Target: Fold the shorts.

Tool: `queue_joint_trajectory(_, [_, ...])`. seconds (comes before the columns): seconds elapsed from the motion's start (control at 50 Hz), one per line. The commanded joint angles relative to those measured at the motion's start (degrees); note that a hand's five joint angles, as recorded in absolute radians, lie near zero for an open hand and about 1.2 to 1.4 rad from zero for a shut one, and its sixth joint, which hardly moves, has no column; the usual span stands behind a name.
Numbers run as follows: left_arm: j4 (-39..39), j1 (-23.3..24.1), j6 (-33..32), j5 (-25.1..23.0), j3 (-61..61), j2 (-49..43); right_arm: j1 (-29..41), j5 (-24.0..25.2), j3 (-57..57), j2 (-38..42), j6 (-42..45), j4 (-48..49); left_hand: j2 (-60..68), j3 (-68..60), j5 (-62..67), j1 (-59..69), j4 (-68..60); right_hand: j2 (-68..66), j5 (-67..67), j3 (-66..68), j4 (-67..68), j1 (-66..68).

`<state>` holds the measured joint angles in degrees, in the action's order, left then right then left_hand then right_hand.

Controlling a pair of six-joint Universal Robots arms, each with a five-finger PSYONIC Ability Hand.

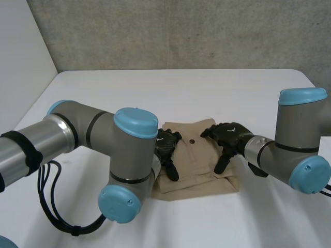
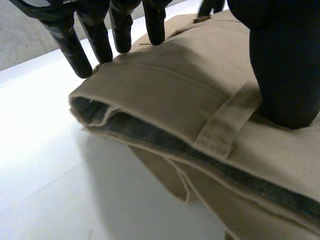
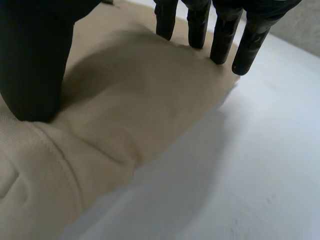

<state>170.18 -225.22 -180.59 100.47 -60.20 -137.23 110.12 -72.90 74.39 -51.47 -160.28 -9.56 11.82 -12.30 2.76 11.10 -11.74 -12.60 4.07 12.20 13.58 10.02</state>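
Shorts [image 1: 199,173] in a tan colour lie folded in a small pile on the white table [image 1: 181,88], in the middle, between the two arms. The left hand [image 1: 168,144] rests on the left side of the shorts. Its fingers [image 2: 80,55] are straight and a little apart, with the tips pressing down at the edge of the cloth. Its thumb [image 2: 285,65] presses down just beside a belt loop [image 2: 225,122]. The right hand [image 1: 227,135] rests on the right side. Its fingers [image 3: 225,35] are straight too, tips at the edge of the cloth, and its thumb [image 3: 32,65] pushes into the cloth. Neither hand grips anything
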Motion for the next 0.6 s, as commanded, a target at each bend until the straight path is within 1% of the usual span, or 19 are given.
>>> queue_joint_trajectory(0.02, [0.1, 0.0, -0.6, 1.0, -1.3, 5.6, -0.4, 0.0, -0.8, -2.9, 3.9, -3.3, -0.1, 0.6, -1.0, 0.6, 0.0, 2.6, -4.1, -2.2, -3.6, 0.0])
queue_joint_trajectory(0.12, [0.1, 0.0, -1.3, 1.0, -2.2, 12.6, -0.4, 0.0, -0.8, -9.6, 3.5, -3.1, -0.4, 0.9, -1.4, 0.3, 0.3, 2.6, -4.1, -2.2, -3.6, 0.0])
queue_joint_trajectory(0.18, [0.3, -1.4, -2.3, 1.0, -3.4, 18.5, -0.3, -0.5, -1.7, -14.2, 2.3, -2.6, -0.6, 1.1, -1.5, 0.1, 0.5, 2.6, -4.1, -2.2, -3.6, 0.0])
queue_joint_trajectory(0.26, [0.1, -5.7, -3.3, 0.6, -5.3, 27.2, -0.7, -5.4, -5.0, -19.4, -3.2, -1.8, -0.9, 1.4, -1.9, -0.2, 0.8, 2.6, -4.1, -2.2, -3.6, 0.0])
queue_joint_trajectory(0.28, [0.0, -6.7, -3.3, 0.4, -5.4, 28.9, -0.8, -8.5, -6.8, -22.1, -5.5, -1.8, -0.9, 1.4, -1.9, -0.2, 0.9, 2.6, -4.1, -2.2, -3.6, 0.0])
queue_joint_trajectory(0.3, [-0.5, -9.0, -3.4, 0.3, -5.7, 32.3, -1.0, -10.1, -7.7, -23.7, -6.7, -1.8, -0.9, 1.4, -1.9, -0.2, 0.9, 2.6, -4.1, -2.2, -3.6, 0.0])
queue_joint_trajectory(0.34, [-2.0, -11.2, -3.4, 0.2, -5.7, 35.0, -1.1, -12.6, -9.2, -26.4, -8.7, -2.0, -0.8, 1.2, -1.7, 0.0, 0.7, 2.6, -4.1, -2.2, -3.6, 0.0])
queue_joint_trajectory(0.36, [-3.1, -12.2, -3.4, 0.2, -5.6, 36.2, -1.1, -14.7, -10.3, -28.3, -9.6, -2.9, -0.6, 1.1, -1.5, 0.1, 0.5, 2.6, -4.1, -2.2, -3.6, 0.0])
queue_joint_trajectory(0.38, [-5.5, -14.0, -3.4, 0.2, -5.2, 38.4, -1.1, -15.4, -10.7, -28.8, -9.9, -3.4, -0.4, 0.9, -1.4, 0.3, 0.3, 2.6, -4.1, -2.2, -3.6, 0.0])
queue_joint_trajectory(0.44, [-10.1, -17.2, -3.5, -0.5, -3.8, 41.2, -1.1, -16.7, -11.7, -29.2, -10.0, -6.4, -0.8, 1.2, -1.7, 0.0, 0.7, 2.6, -4.1, -2.2, -3.6, 0.0])
queue_joint_trajectory(0.5, [-12.8, -19.7, -3.2, -2.1, -3.0, 42.5, -1.3, -16.6, -12.2, -29.2, -10.1, -8.8, -1.1, 1.6, -2.0, -0.4, 1.0, 2.6, -4.1, -2.2, -3.6, 0.0])
queue_joint_trajectory(0.6, [-13.2, -20.6, -2.8, -5.5, -3.5, 44.0, -1.3, -16.7, -12.1, -29.1, -10.1, -9.4, -1.6, 2.1, -2.5, -0.9, 1.5, 2.6, -4.1, -2.2, -3.6, 0.0])
